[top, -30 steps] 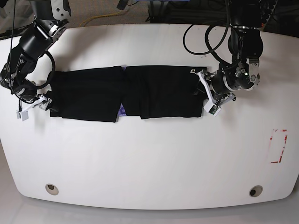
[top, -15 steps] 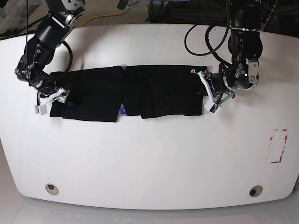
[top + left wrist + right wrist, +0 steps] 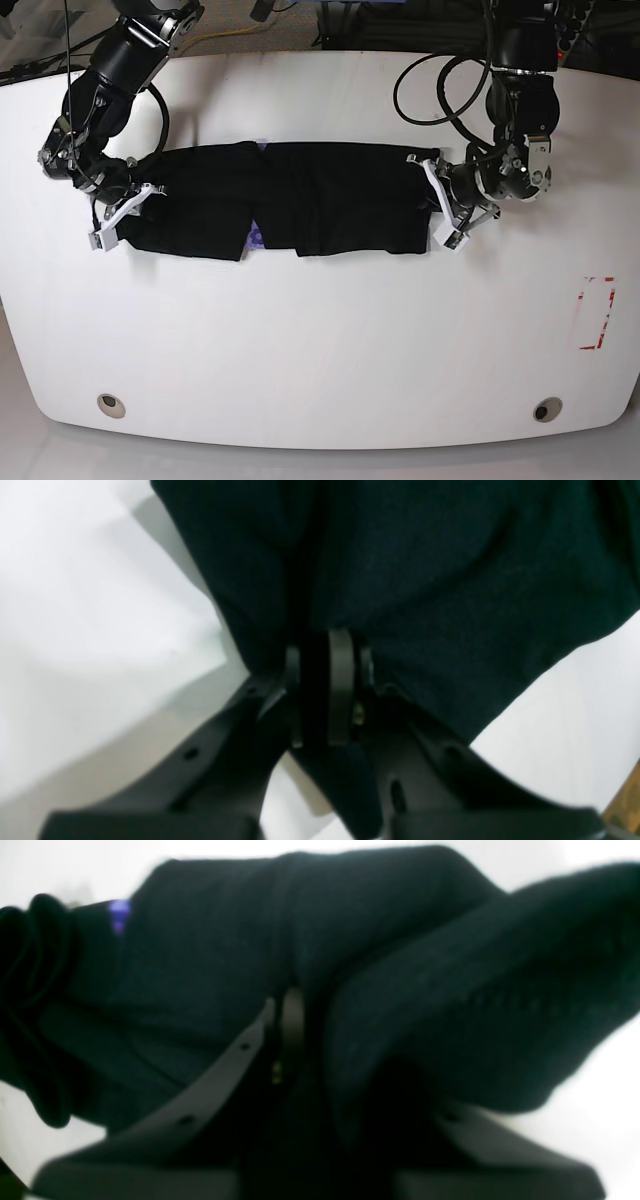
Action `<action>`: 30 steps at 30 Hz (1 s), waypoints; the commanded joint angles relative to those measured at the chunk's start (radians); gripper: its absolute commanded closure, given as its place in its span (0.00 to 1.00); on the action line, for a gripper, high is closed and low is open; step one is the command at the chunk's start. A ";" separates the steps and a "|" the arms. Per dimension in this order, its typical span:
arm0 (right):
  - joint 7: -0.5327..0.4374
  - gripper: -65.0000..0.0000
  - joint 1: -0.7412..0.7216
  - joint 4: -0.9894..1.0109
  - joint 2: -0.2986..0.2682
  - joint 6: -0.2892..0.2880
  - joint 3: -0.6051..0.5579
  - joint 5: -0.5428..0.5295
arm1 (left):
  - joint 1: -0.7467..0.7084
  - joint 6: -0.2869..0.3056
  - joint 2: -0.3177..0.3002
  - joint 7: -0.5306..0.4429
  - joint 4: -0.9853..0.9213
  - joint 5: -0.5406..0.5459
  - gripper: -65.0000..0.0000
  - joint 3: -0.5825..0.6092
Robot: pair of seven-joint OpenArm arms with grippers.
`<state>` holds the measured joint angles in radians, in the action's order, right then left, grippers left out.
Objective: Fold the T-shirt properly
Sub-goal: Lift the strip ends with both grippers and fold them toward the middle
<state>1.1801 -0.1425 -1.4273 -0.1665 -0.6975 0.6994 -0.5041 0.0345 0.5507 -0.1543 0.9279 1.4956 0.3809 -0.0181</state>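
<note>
The black T-shirt (image 3: 330, 195) lies in a wide folded band across the white table (image 3: 320, 330), and a purple mark (image 3: 260, 237) peeks out at its lower middle. At the shirt's right end my left gripper (image 3: 437, 205) is shut on the hem. In the left wrist view its fingertips (image 3: 320, 655) pinch black cloth (image 3: 425, 580). My right gripper (image 3: 125, 210) is at the shirt's left end. In the right wrist view it (image 3: 305, 1010) is closed in the cloth (image 3: 200, 965), and a fold hides one finger. The purple mark (image 3: 119, 910) shows far off.
A red tape rectangle (image 3: 597, 313) marks the table's right side. Two round holes (image 3: 111, 404) (image 3: 547, 409) sit near the front edge. Black cables (image 3: 440, 90) loop behind the left arm at the back right.
My right arm swung in from the table's left side onto the shirt's left end, and its jaws closed there. The left gripper closed on the cloth and stayed in place.
</note>
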 commanded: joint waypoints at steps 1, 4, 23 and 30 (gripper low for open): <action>0.034 1.00 -0.018 -0.103 -0.021 -0.001 0.006 -0.014 | 0.015 -0.004 0.019 0.003 0.010 -0.043 0.93 -0.003; 0.091 1.00 -0.013 -0.218 -0.015 -0.001 0.004 -0.015 | 0.015 0.002 0.037 0.003 0.010 -0.086 0.93 -0.003; 0.208 1.00 0.037 -0.491 0.160 -0.001 -0.205 -0.221 | 0.009 0.002 0.117 0.004 -0.062 -0.119 0.93 -0.003; 0.131 1.00 0.036 -0.453 0.246 -0.001 -0.327 -0.213 | 0.009 0.002 0.115 0.004 -0.062 -0.118 0.93 -0.003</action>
<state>1.3537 -0.0860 -1.8832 0.0677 -0.6968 0.3855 -0.6853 0.0475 0.5583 -0.0383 0.8833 1.4376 0.2966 -0.0238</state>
